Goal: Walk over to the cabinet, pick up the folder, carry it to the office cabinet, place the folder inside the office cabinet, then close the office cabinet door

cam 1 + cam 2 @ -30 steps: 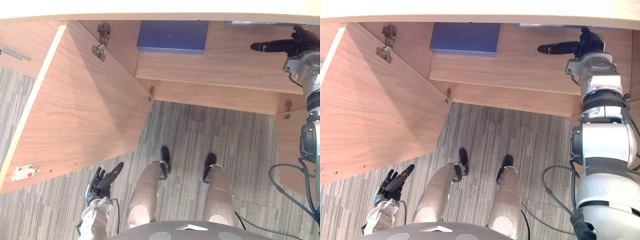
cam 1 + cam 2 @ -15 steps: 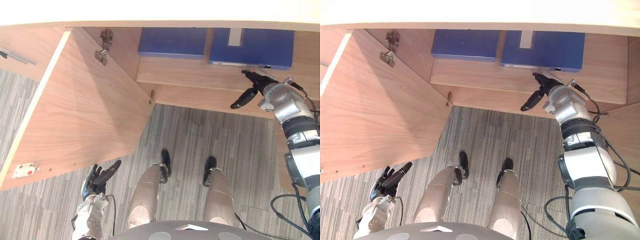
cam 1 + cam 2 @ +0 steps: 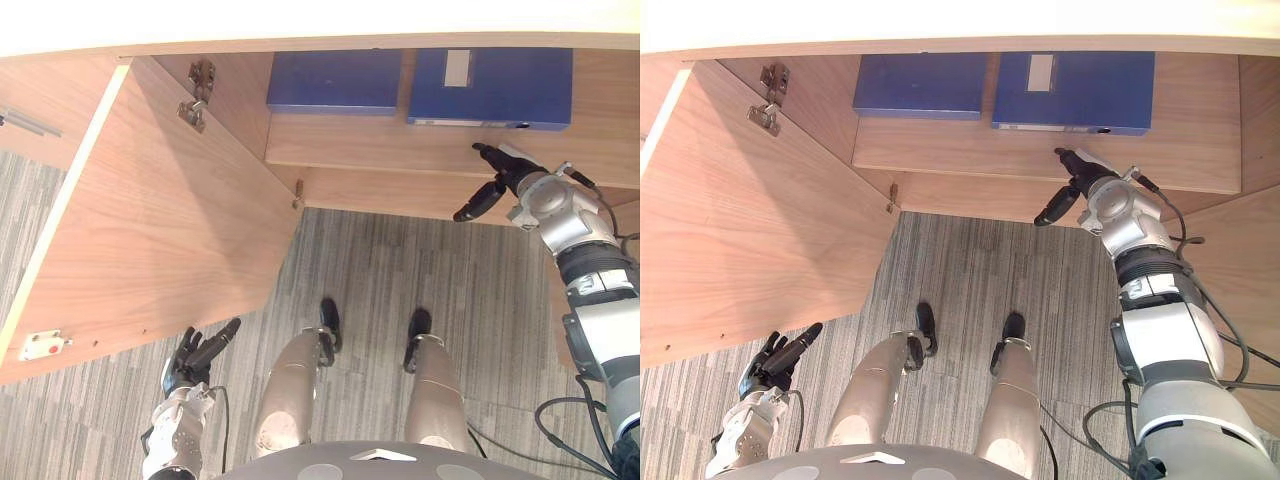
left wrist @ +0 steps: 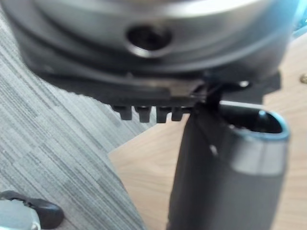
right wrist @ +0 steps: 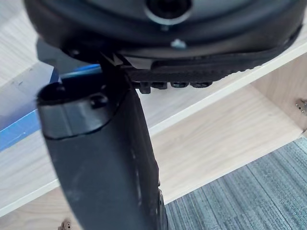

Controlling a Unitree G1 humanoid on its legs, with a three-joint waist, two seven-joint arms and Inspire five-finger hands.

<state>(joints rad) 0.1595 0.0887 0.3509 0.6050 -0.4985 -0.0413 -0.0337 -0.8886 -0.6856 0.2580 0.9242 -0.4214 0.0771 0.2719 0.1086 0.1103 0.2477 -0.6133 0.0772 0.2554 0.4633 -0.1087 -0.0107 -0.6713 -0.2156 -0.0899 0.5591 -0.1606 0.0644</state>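
In the left eye view the folder, blue with a white label, lies flat on the shelf of the office cabinet in the upper right of the frame, just beside a second blue folder. The right hand hangs directly below it at the shelf's front edge, with its fingers loose, apart and holding nothing. The placing therefore looks done, and the step in hand is judged to be closing the cabinet door. This door stands wide open across the left half of the frame, with its hinges at the top and a white latch at its free corner in the lower left. The left hand is just under the door's lower edge, with its fingers relaxed and empty. The right eye view shows the same layout, with the right arm in front of the opening. In the left wrist view the thumb points toward a wood panel, most likely the door, beside the carpet. In the right wrist view a blue edge of a folder shows past the thumb. To close well, the right arm should first leave the opening. The left hand should then go around the free edge and push flat on the outer face, far from the hinges, until the latch catches.
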